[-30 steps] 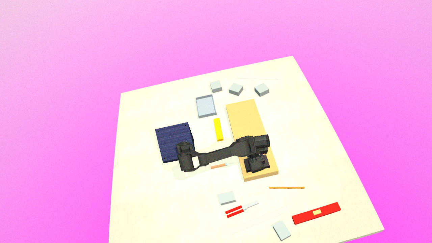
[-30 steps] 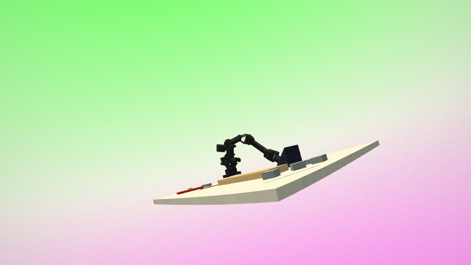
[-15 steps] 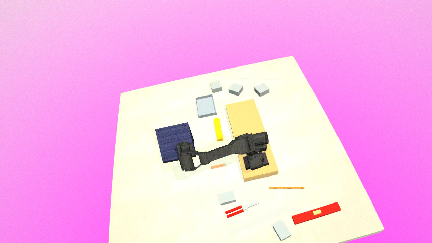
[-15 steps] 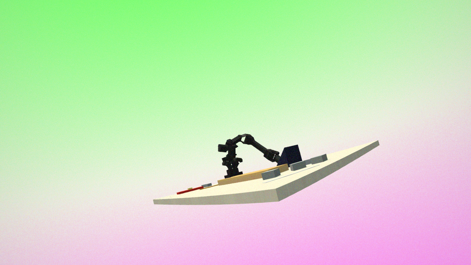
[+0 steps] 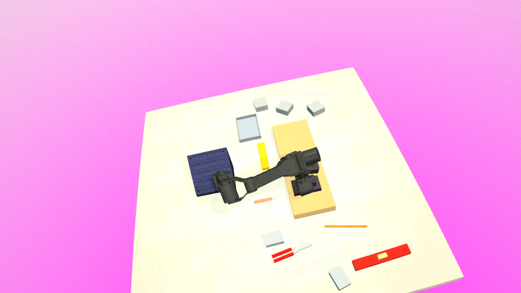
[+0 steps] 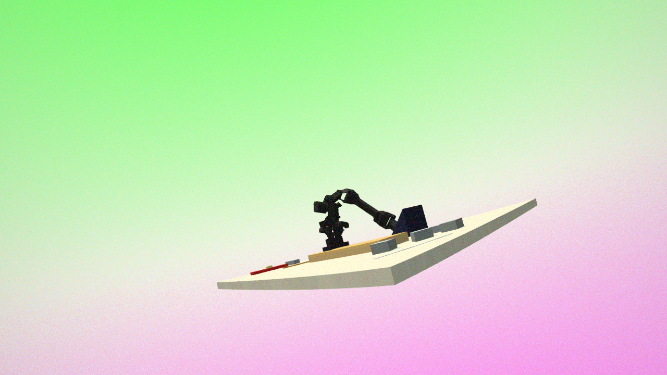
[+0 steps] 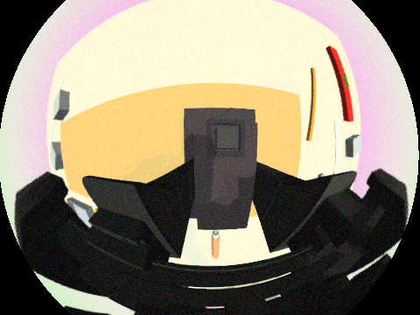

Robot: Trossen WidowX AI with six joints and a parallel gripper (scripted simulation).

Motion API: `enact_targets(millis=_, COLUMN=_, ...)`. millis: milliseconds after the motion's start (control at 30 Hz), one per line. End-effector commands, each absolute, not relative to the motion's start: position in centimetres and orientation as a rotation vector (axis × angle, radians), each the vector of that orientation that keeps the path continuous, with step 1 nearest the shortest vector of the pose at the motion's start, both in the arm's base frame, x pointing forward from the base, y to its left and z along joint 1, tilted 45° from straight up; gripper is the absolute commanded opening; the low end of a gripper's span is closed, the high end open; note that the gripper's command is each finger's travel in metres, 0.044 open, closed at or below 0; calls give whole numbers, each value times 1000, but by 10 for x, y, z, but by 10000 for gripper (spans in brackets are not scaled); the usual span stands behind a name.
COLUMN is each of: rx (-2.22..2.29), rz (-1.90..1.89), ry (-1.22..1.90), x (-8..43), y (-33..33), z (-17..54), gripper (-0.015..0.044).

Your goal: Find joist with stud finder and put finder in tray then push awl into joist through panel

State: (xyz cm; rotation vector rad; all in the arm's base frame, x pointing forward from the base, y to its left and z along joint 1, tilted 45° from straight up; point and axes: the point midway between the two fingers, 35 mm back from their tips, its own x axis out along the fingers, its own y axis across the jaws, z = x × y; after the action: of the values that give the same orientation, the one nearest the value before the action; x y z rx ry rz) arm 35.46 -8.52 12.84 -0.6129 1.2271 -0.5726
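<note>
My gripper [image 5: 305,185] [image 6: 334,236] [image 7: 220,161] points down and is shut on the dark stud finder [image 5: 317,182] [image 7: 220,171], whose square window looks grey and unlit. The stud finder is low over the near part of the tan floor panel [image 5: 295,134] [image 6: 359,249] [image 7: 109,131], seemingly at its surface; contact is hard to confirm. The awl [image 5: 263,200] [image 7: 215,247], with an orange handle, lies on the table left of the panel, its thin tip toward the panel. The grey tray [image 5: 250,139] is empty, beyond the yellow block. No joist or hole is visible.
A yellow block [image 5: 263,156] lies between the tray and the arm. A dark blue block [image 5: 209,169] [image 6: 412,219] stands by the arm base. Several grey blocks, red-handled pliers [image 5: 283,254], an orange stick [image 5: 345,226] [image 7: 311,105] and a red level [image 5: 364,260] [image 7: 341,85] lie around.
</note>
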Motion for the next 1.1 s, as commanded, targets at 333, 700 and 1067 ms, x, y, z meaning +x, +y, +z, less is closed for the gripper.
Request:
enact_targets(millis=333, rx=-614, rz=-566, ry=1231, x=357, y=-52, z=95, gripper=0)
enact_targets(millis=700, rx=-613, rz=-565, ry=1231, x=359, y=-29, z=72, gripper=0)
enact_targets(millis=1067, rx=-612, rz=-564, ry=1231, x=361, y=-5, z=49, gripper=0)
